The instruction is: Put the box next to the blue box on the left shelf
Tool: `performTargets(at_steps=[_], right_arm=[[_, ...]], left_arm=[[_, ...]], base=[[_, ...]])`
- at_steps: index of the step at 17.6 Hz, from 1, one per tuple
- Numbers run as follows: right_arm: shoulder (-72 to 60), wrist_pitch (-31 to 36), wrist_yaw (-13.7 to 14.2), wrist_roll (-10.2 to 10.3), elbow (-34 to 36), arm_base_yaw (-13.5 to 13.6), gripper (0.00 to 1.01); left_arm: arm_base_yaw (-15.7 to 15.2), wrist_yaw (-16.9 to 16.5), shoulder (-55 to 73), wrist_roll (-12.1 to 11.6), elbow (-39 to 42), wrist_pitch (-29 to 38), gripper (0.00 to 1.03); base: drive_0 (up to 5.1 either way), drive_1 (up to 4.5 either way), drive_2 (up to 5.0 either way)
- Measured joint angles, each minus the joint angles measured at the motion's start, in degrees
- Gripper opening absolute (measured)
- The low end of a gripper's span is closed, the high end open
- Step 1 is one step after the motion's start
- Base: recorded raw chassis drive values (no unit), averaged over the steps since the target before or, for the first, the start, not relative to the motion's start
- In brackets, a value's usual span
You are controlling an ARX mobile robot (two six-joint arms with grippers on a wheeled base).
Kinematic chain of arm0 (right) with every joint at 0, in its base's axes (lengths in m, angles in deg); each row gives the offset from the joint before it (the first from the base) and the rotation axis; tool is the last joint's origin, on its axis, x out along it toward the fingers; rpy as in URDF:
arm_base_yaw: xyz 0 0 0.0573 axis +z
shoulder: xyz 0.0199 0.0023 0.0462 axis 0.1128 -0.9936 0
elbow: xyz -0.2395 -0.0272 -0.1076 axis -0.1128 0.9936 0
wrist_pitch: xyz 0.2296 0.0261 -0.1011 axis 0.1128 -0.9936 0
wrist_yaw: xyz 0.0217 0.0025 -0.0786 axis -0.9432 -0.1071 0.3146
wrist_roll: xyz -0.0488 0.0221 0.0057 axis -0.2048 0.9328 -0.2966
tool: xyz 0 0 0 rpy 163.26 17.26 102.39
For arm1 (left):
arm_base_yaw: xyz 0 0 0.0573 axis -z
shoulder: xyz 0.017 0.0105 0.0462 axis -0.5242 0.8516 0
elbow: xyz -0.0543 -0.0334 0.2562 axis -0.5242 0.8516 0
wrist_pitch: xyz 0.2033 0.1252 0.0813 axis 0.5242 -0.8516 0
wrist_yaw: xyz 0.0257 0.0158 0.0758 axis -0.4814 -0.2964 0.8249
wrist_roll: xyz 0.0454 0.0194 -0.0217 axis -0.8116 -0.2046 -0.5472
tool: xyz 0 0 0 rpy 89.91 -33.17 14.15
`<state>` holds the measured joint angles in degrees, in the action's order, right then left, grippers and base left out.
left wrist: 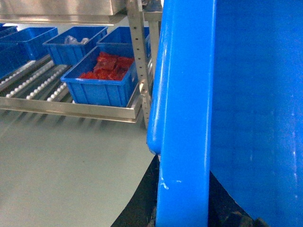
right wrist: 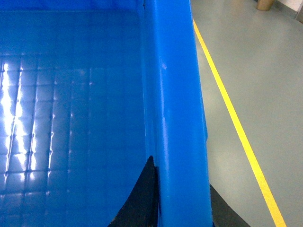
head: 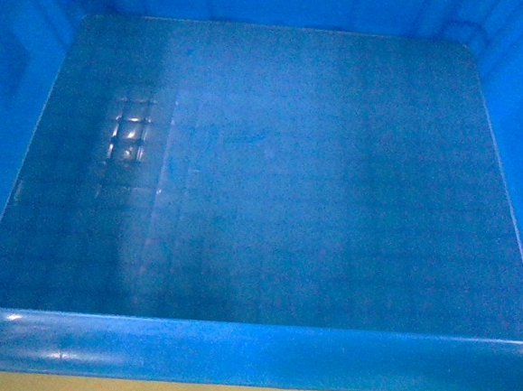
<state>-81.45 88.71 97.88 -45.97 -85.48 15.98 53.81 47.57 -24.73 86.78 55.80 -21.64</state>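
- While filling the head view, box (head: 272, 178): empty, grid-patterned floor, carried clear of the grey floor (left wrist: 61, 165).
- Left gripper (left wrist: 182, 208): pinching box's left rim.
- Right gripper (right wrist: 182, 208): pinching its right rim.
- Left shelf (left wrist: 42, 85): roller lanes, well apart; blue bin of red packets (left wrist: 104, 78) on it.
- Yellow line (right wrist: 236, 127): right of box.

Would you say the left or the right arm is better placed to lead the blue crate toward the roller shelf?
Left, probably. Beyond the large blue plastic crate, its wrist view shows the roller shelf and the blue bin of red packets; the right wrist view shows only floor with a yellow line.
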Motion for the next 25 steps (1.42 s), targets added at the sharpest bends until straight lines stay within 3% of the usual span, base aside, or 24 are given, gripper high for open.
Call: performTargets(at_steps=[20,25], right_arm=[[-0.3,0.2,0.0,0.0,0.0,0.0,0.1],[-0.2,0.2,0.0,0.0,0.0,0.0,0.1]], left_arm=[[0.0,-0.1,0.3,0.0,0.0,0.3,0.12],[0.0,0.0,0.3,0.0,0.0,0.2,0.12]], base=[[0.1,4.13,-4.0],[-4.6,2.77,2.8]])
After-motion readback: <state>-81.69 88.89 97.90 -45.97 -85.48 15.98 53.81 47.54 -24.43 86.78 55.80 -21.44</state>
